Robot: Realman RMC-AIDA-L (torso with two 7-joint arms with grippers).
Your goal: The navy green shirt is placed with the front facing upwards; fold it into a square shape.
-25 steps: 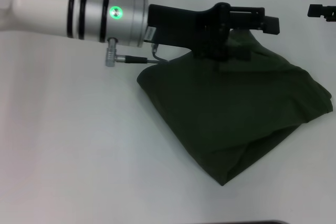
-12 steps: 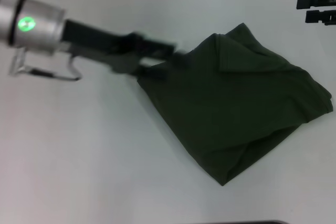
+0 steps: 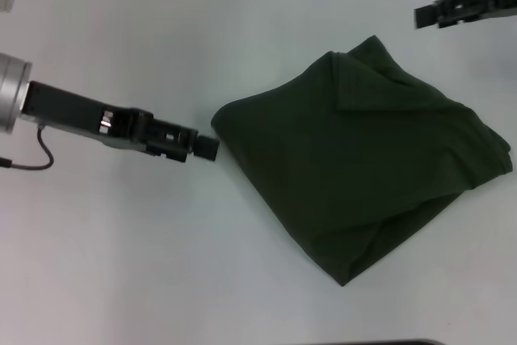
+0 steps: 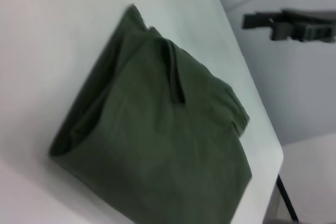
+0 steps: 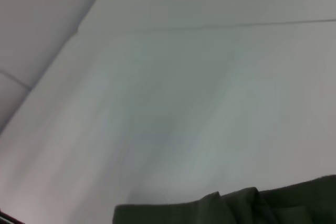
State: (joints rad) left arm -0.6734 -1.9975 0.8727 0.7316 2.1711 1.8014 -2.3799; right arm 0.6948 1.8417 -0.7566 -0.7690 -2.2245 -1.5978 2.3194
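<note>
White surface [image 3: 121, 264] under flat, even light

And here it is: a plain pale surface filling the head view beneath a dark green cloth and two grippers, smooth, matte, soft shadows only. Down at the near edge a thin dark strip [image 3: 367, 342] peeks in, too slim to identify. In the left wrist view the surface ends in a clean straight edge [image 4: 247, 72], and past it sits a grey wall [image 4: 294, 93] with a faint seam running across; lower down a lighter patch of floor [image 4: 315, 182] and a thin dark rod [image 4: 286, 200], slanted, under the corner. The right wrist view shows the surface meeting a grey wall panel [image 5: 37, 19], a thin line [image 5: 210, 25] crossing the far end.
</note>
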